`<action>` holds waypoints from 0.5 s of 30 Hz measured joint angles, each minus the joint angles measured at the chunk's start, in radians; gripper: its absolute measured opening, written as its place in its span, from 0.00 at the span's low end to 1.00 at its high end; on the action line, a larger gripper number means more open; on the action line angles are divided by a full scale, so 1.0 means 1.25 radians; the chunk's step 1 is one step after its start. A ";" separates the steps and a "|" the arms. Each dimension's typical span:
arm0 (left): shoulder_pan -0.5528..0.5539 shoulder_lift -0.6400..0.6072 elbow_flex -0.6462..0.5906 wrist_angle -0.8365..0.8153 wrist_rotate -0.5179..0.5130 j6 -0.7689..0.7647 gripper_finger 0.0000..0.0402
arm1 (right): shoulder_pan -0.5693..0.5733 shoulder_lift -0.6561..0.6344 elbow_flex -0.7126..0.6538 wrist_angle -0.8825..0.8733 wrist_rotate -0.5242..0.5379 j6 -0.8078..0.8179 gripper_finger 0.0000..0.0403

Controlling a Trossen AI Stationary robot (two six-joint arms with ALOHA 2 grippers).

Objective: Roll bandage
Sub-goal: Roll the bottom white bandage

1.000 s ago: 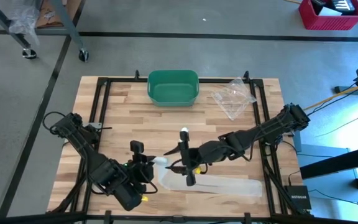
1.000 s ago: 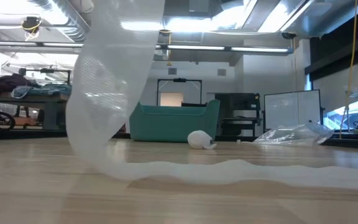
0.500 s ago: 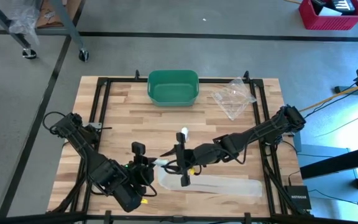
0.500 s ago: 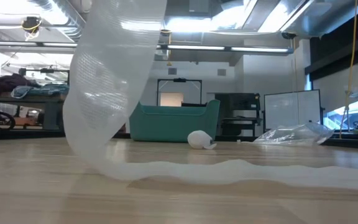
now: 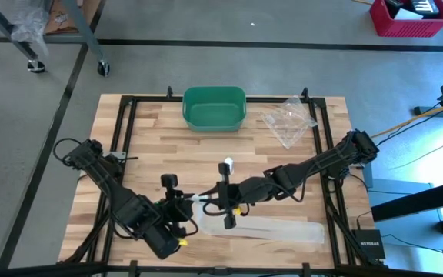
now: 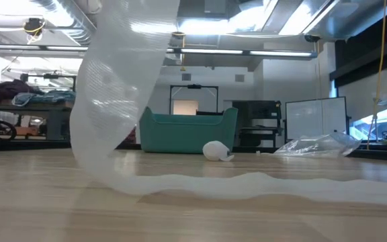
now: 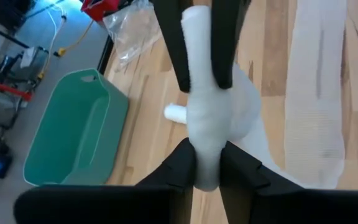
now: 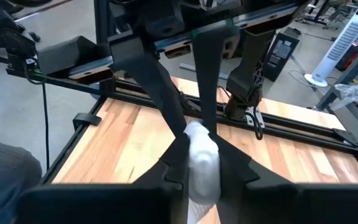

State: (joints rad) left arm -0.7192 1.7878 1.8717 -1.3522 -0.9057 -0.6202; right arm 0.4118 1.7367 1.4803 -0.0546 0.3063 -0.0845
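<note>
The bandage's rolled-up part (image 7: pixel 207 118) is a white cylinder held in the air between my two grippers, above the near middle of the table. My left gripper (image 5: pixel 193 201) is shut on one end and my right gripper (image 5: pixel 218 201) on the other, fingertips facing each other. The loose strip (image 6: pixel 116 87) hangs down from the roll, and its tail (image 5: pixel 268 228) lies flat along the near edge. A small white roll (image 5: pixel 228 163) rests on the table further back. My left gripper pinches the roll's near end (image 7: pixel 207 171) between its two fingers, slanting down from the table's left. The roll is lifted clear, with the strip hanging below it. My right gripper pinches the roll's opposite end (image 8: pixel 202 163) between its two fingers, coming nearly level from the table's right.
A green bin (image 5: pixel 214 108) stands at the far middle of the table. A crumpled clear plastic bag (image 5: pixel 289 120) lies to its right. Bare wood shows between the bin and the grippers.
My right gripper has moved a little toward the table's left, up to the left gripper, and has shut on the free end of the roll. The hanging strip has swayed slightly; its tail has stayed on the table.
</note>
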 joint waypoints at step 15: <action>-0.073 -0.065 -0.001 0.002 -0.205 0.044 0.43 | 0.077 -0.040 0.121 -0.265 0.176 -0.023 0.11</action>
State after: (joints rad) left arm -0.8106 1.7069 1.8711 -1.3502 -1.1617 -0.5647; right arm 0.5079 1.6865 1.6319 -0.3861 0.5258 -0.1127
